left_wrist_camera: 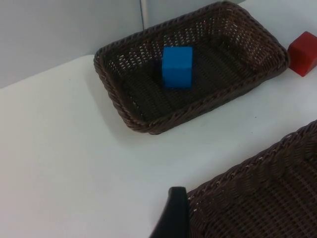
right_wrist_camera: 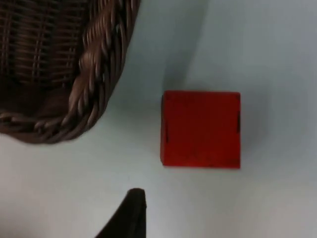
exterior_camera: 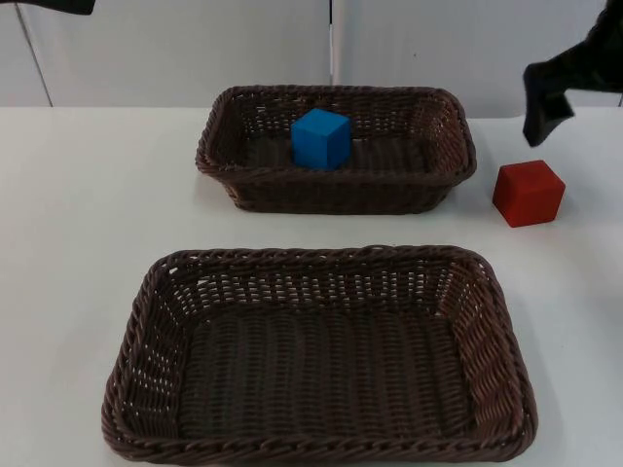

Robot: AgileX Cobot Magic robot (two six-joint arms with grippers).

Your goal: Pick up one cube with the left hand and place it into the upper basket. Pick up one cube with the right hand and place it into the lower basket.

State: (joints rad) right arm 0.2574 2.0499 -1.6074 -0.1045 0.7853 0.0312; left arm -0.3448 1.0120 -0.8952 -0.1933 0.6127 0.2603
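Two woven dark-brown wicker baskets sit on the white table top (exterior_camera: 78, 243): far basket (exterior_camera: 336, 193) and near basket (exterior_camera: 321, 449), set apart. Blue solid cube (exterior_camera: 320, 138) rests inside the far basket, so the left arm's share looks done. Red solid cube (exterior_camera: 528, 193) stands on the table just right of the far basket's right end, not touching the rim; right wrist view puts it beside the basket corner with bare table between.

Handling, as judged: red cube looks rigid and light, flat smooth faces, square edges, unlikely to deform. Best hold is across two opposite side faces, mid-height, fingers square to them so it does not twist out. The face toward the basket has room for a finger.

Right gripper (exterior_camera: 541, 109) hangs above and just far of the red cube, holding nothing, touching nothing; how wide its fingers stand, cannot tell. Left gripper (left_wrist_camera: 171, 218) waits back at the left side, high at the far left corner, well away from the near basket, holding nothing; its opening cannot be told.
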